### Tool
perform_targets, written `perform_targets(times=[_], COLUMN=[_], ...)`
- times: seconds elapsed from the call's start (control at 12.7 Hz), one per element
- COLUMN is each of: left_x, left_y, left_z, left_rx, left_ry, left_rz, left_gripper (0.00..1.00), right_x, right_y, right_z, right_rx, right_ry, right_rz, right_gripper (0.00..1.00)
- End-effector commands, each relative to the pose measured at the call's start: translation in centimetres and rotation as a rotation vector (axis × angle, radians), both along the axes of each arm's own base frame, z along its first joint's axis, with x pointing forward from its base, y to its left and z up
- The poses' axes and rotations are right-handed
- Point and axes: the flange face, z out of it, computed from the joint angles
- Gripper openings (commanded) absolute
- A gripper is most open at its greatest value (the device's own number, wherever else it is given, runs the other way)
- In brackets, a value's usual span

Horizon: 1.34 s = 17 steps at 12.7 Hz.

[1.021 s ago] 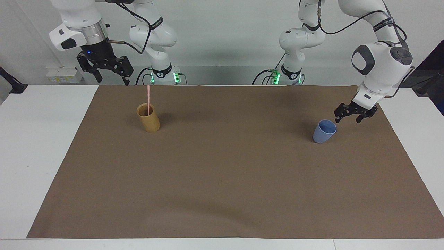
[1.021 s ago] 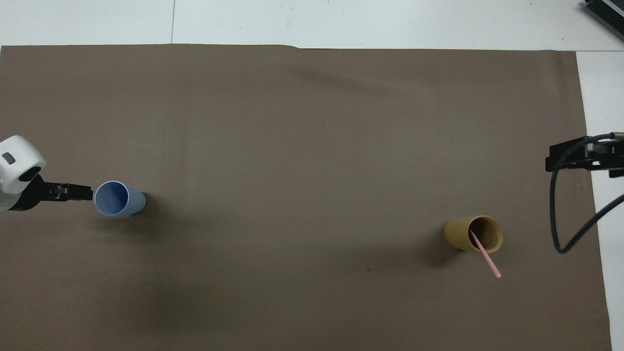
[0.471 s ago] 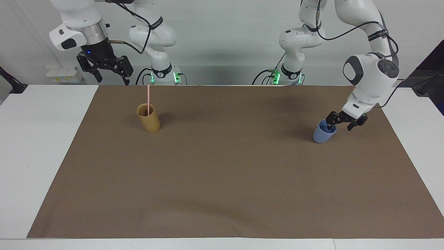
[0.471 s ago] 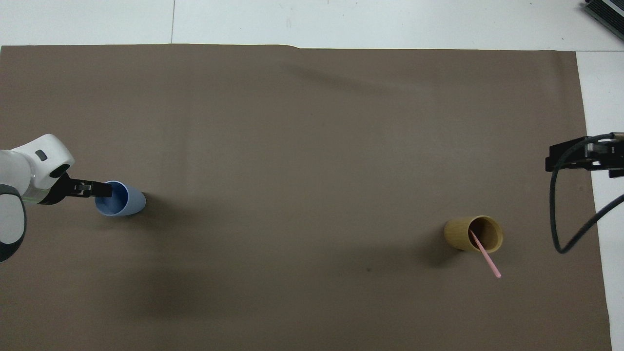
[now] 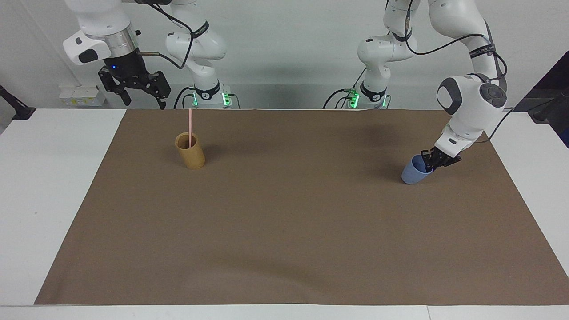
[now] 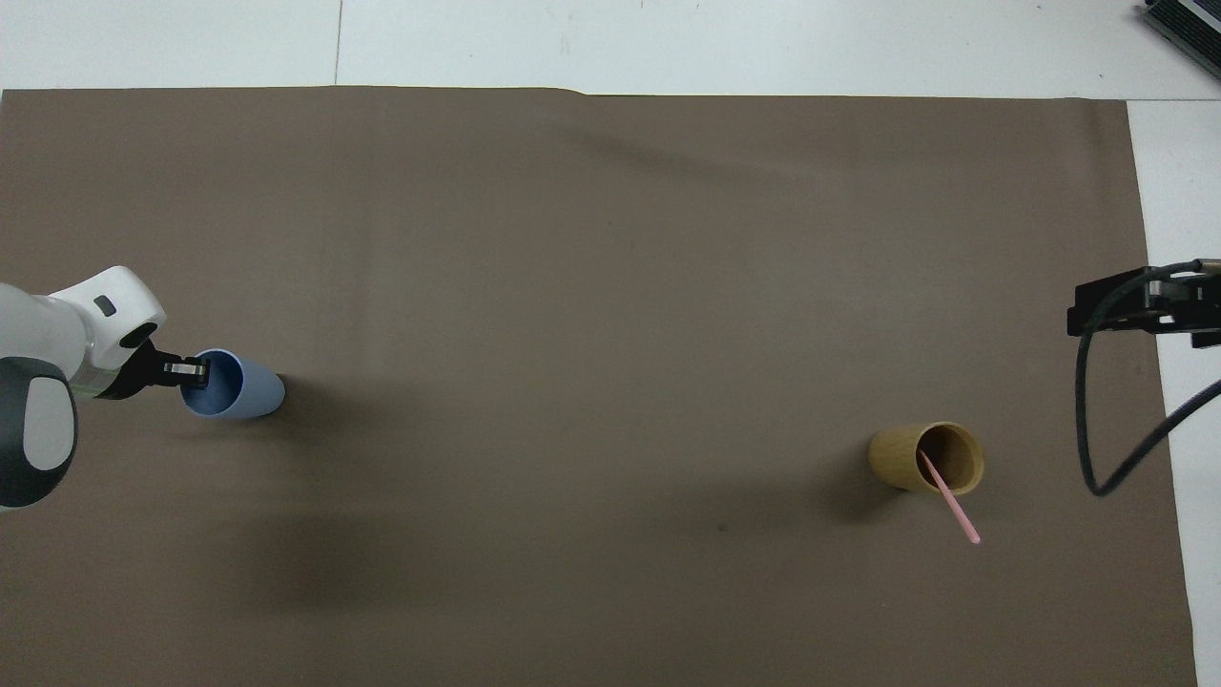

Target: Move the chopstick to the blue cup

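Chopstick (image 5: 190, 126) upright in tan cup (image 5: 191, 153)

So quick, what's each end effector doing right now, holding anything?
Left end effector: shut on the rim of the blue cup.
Right end effector: open, holding nothing, up in the air at its own end of the table.

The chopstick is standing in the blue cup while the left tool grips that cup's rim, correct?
No. The chopstick stands in the tan cup, as the facing view shows. The left tool does grip the blue cup at its rim.
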Motion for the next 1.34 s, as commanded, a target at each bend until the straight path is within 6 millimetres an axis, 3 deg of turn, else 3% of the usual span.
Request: perform_targets(times=[0.0, 0.16, 0.31, 0.47, 0.63, 0.86, 1.02, 1.26], left_x=[0.0, 0.6, 0.9, 0.0, -2.5, -6.8, -8.1, -7.9], left_y=[-1.0, -3.2, -8.5, -16.7, -24.9, -33.8, -36.0, -35.9], left_z=[-0.4, 0.0, 1.4, 2.5, 3.0, 3.6, 3.0, 1.7], left_rx=[0.004, 0.002, 0.001, -0.003, -0.015, -0.050, -0.060, -0.057], left_ry=[-0.001, -0.001, 0.019, 0.005, -0.009, -0.039, -0.043, -0.043], left_rz=[-0.009, 0.009, 0.030, 0.085, 0.129, 0.139, 0.153, 0.148], left_gripper=[0.00, 0.00, 0.00, 0.00, 0.00, 0.00, 0.00, 0.00], right_x=[-0.2, -0.2, -0.2, -0.2, -0.2, -0.2, -0.1, -0.1], right_y=[-0.5, -0.4, -0.5, -0.4, -0.5, -0.6, -0.7, -0.9], right_z=[0.3, 0.3, 0.3, 0.3, 0.3, 0.2, 0.2, 0.3], right_rx=[-0.001, -0.001, -0.001, -0.001, -0.001, -0.001, -0.001, -0.001], right_ry=[-0.009, -0.009, -0.009, -0.009, -0.009, -0.008, -0.009, -0.009], right_rz=[0.013, 0.017, 0.016, 0.017, 0.016, 0.014, 0.011, 0.008], right_gripper=[1.00, 1.00, 1.00, 1.00, 1.00, 1.00, 1.00, 1.00])
